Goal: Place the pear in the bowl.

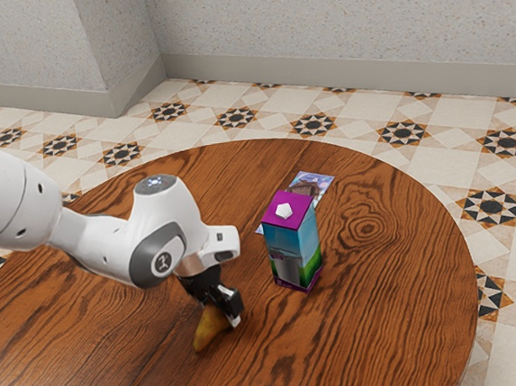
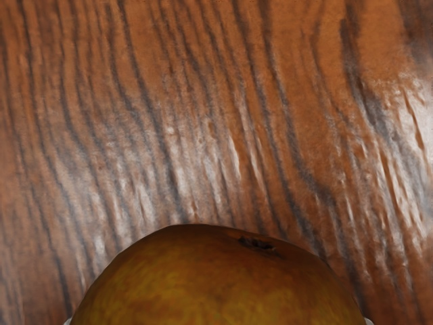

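Golden-brown and tapering, the pear [image 1: 209, 331] is sitting in the grasp of the black two-finger gripper [image 1: 221, 314], over the near part of the round, brown wooden table [image 1: 378, 327]; whether it is touching the wood is unclear. Toward the exterior view's right and farther off, a tall, purple-topped carton [image 1: 292, 244] is standing upright; a flat printed card [image 1: 315, 183] is lying on its far side.
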Motion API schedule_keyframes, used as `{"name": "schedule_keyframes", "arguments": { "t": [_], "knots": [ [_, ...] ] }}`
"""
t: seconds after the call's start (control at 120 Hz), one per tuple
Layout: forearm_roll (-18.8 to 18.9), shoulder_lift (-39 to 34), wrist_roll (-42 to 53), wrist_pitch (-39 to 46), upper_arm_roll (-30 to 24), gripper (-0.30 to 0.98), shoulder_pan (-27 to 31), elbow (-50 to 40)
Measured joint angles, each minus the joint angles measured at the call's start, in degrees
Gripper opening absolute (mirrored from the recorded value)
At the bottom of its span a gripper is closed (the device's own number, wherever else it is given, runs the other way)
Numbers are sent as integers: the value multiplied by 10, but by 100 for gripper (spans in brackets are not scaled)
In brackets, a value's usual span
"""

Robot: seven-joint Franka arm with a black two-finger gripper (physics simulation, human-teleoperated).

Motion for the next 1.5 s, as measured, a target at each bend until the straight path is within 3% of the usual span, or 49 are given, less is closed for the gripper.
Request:
{"name": "schedule_keyframes", "arguments": {
  "t": [0.267, 0.633, 1.0, 1.433, 1.5],
  "knots": [
    [2, -38, 1, -27, 24, 41, 0, 3],
    [19, -69, 27, -120, 127, 42, 5, 81],
    [24, 37, 99, -166, 176, 43, 3, 199],
    [13, 119, 150, -205, 188, 44, 10, 290],
    [11, 127, 156, -209, 188, 49, 11, 299]
  ]
}}
